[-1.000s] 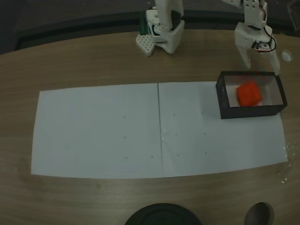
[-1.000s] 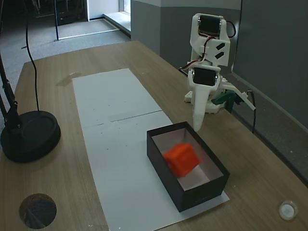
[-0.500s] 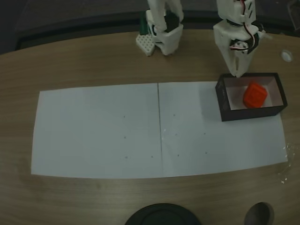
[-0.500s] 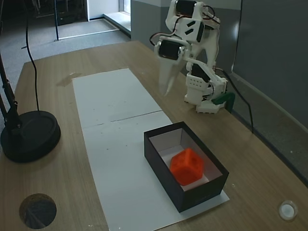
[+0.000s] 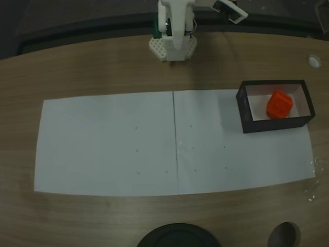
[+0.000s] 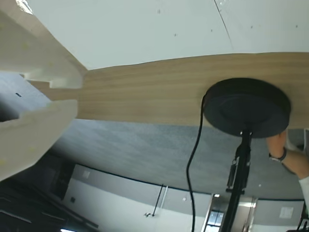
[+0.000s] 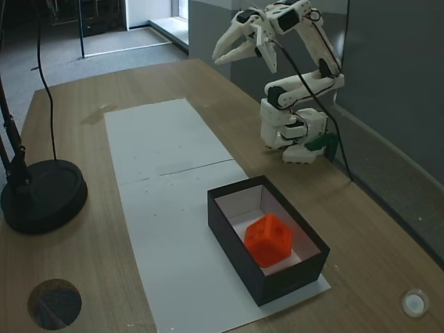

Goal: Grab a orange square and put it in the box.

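The orange square (image 5: pixel 279 104) (image 7: pixel 270 239) lies inside the box (image 5: pixel 244 112) (image 7: pixel 229 225), a black open-topped box with a white inside, at the right end of the paper. My gripper (image 7: pixel 223 57) is raised high above the table's far side, well away from the box, and folded back over the arm's base (image 5: pixel 174 36). Its white fingers are closed with nothing between them. In the wrist view the gripper (image 6: pixel 79 92) enters from the left with its two fingers closed, looking across the table edge.
Two white paper sheets (image 5: pixel 128 144) cover the middle of the wooden table. A black lamp base (image 7: pixel 41 194) (image 6: pixel 246 106) stands at the near edge. A small white cap (image 5: pixel 313 60) lies beyond the box. A person's hand (image 6: pixel 289 157) shows near the lamp pole.
The arm has lifted away from the box and swung back over its base. The orange square has settled inside the box.
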Robot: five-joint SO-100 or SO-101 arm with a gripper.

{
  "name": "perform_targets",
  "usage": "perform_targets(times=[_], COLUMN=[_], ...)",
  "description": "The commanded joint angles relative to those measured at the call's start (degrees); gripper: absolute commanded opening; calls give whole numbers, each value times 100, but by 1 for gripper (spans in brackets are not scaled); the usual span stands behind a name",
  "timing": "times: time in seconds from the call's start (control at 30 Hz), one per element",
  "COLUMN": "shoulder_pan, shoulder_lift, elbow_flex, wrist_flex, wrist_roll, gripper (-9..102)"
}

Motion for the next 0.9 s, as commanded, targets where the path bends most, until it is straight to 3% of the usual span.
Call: perform_targets(times=[0.0, 0.4, 0.87], shoulder_pan=[70, 114, 105], shoulder_lift=[650, 2487, 2558], elbow_flex=[404, 2162, 4157], wrist_flex=[-299, -1292, -1371], wrist_roll=[-35, -26, 18], gripper=[0, 0, 0])
